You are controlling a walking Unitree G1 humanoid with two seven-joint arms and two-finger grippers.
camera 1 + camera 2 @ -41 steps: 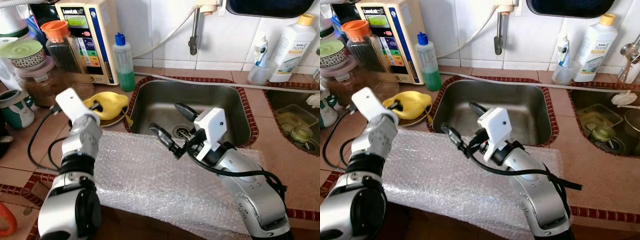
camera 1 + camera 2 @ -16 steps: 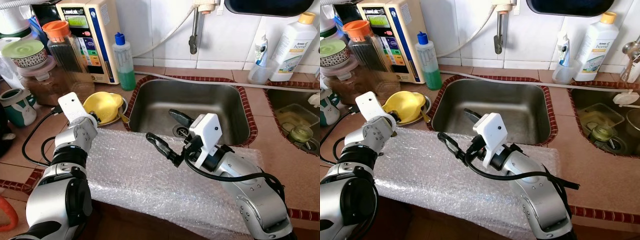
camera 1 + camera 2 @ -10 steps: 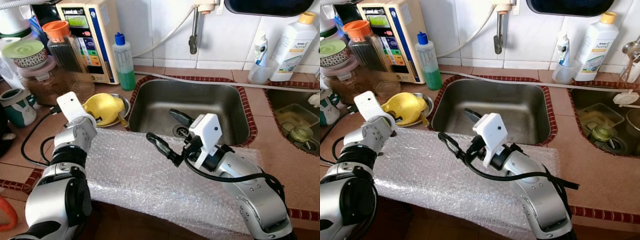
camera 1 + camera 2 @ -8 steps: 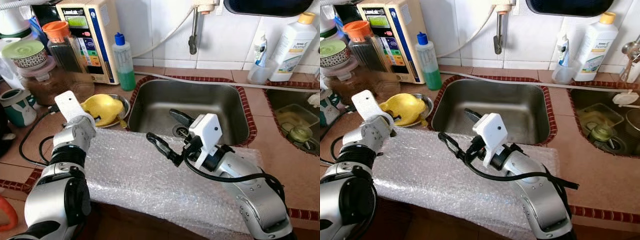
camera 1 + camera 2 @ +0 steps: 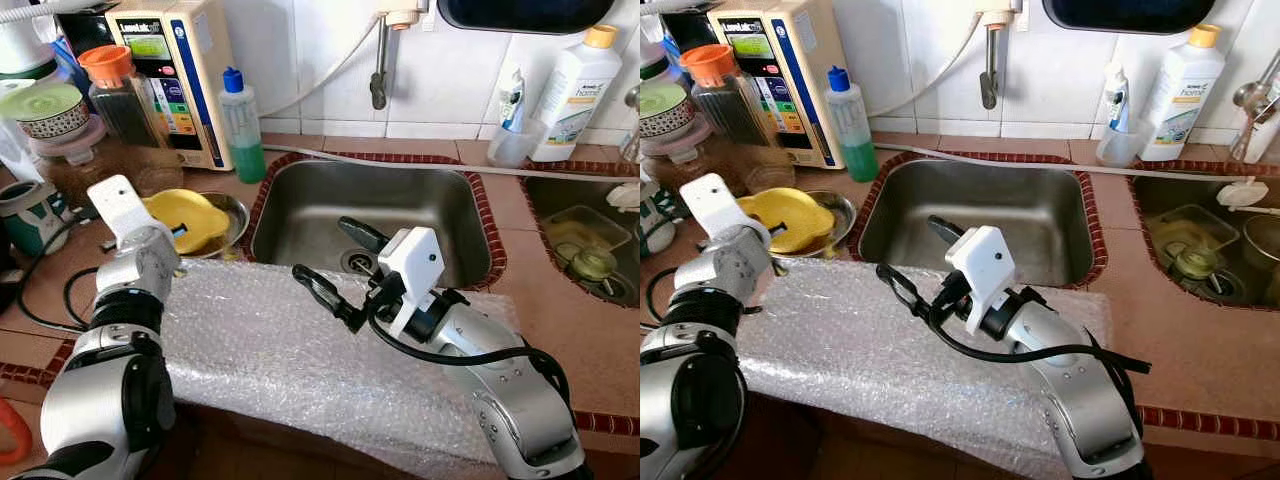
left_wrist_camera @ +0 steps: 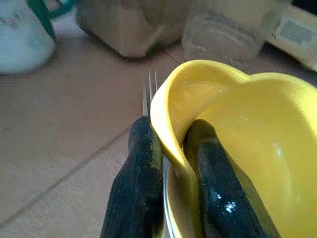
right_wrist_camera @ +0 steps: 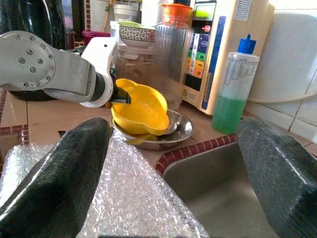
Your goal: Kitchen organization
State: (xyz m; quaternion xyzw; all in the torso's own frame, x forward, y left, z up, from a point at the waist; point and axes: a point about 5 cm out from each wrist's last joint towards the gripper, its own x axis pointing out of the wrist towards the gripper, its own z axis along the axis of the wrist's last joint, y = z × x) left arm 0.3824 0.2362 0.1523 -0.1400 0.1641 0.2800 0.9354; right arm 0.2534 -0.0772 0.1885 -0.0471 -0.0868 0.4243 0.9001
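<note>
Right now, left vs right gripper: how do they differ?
The left gripper is shut on the yellow bowl, one finger on each side of its rim; the right gripper is open and holds nothing. The left is over the counter beside the metal dish; the right hangs at the sink's front edge, above the bubble wrap. Both have black fingers.

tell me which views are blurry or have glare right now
Left wrist view: yellow bowl rim sharp, background mug and jars soft. Right wrist view: the right end effector fingers loom large and soft, the counter behind clear. Eye views: sharp, evenly lit, slight sheen on bubble wrap.
</note>
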